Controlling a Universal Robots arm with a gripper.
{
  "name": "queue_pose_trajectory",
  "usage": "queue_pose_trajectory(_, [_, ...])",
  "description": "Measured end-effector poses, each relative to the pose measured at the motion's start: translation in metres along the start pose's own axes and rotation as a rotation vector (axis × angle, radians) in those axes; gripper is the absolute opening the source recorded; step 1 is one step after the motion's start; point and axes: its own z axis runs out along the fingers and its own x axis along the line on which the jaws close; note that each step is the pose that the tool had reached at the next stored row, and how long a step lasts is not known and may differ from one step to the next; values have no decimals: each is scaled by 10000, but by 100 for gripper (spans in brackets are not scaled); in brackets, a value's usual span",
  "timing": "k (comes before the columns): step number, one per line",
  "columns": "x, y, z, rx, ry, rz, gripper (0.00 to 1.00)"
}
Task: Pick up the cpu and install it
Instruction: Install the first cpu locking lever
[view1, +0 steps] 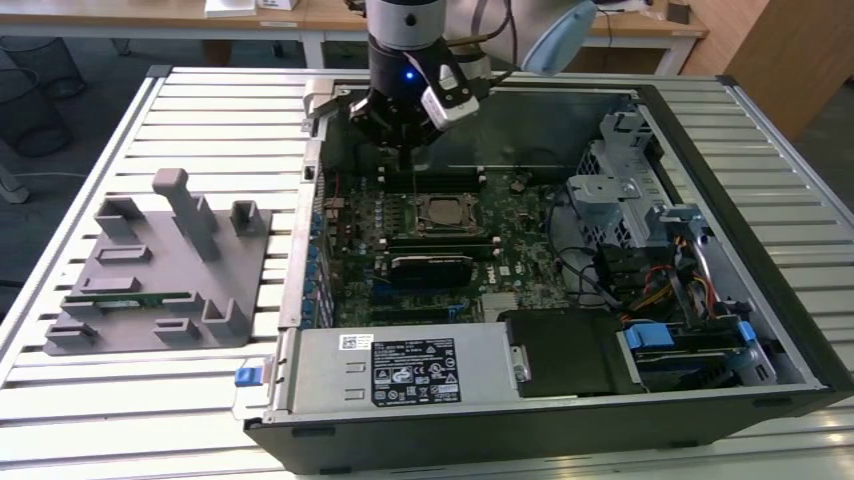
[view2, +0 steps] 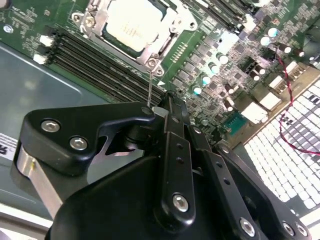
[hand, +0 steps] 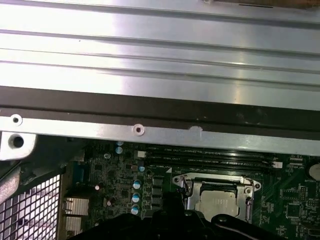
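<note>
Below the hand (view2: 152, 111), which pinches a thin lever (view2: 149, 87), the cpu (view2: 131, 22) sits in its socket (view2: 167, 42).

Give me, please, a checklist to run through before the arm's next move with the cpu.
1. Silvery square cpu seated inside metal socket frame: ok.
2. Thin wire socket lever latched down: not ok, stands raised.
3. Black pincer clear of cpu: ok, closed above green motherboard.
4. Frame clamped tight: cannot tell.
5. Long green memory stick out of the way: ok, in grey holder.
</note>
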Motion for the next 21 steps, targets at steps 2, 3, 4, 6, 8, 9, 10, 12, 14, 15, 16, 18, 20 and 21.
queue_pose_trajectory(2, [-36, -1, 1, 1, 0, -9, 11])
queue_pose_trajectory(3, [-41, -2, 2, 0, 0, -10, 11])
queue_pose_trajectory(4, [-51, -2, 2, 1, 1, -10, 11])
queue_pose_trajectory(6, [-66, -3, 3, 1, 1, -11, 11])
queue_pose_trajectory(8, [-75, -4, 3, 0, 0, -12, 11])
queue_pose_trajectory(9, [-78, -4, 4, -1, -1, -11, 11])
queue_pose_trajectory(10, [-79, -4, 4, -1, -1, -10, 11])
queue_pose_trajectory(12, [-86, -4, 4, 1, 1, -12, 11])
queue_pose_trajectory(14, [-95, -5, 4, 0, 0, -12, 11])
queue_pose_trajectory(15, [-99, -5, 4, 1, 0, -12, 11])
queue_pose_trajectory(16, [-104, -6, 4, 1, 0, -12, 11])
queue_pose_trajectory(18, [-112, -6, 4, 0, 0, -11, 11])
queue_pose_trajectory(20, [-118, -7, 4, 0, 0, -11, 11])
queue_pose_trajectory(21, [-122, -7, 4, 1, 1, -11, 11])
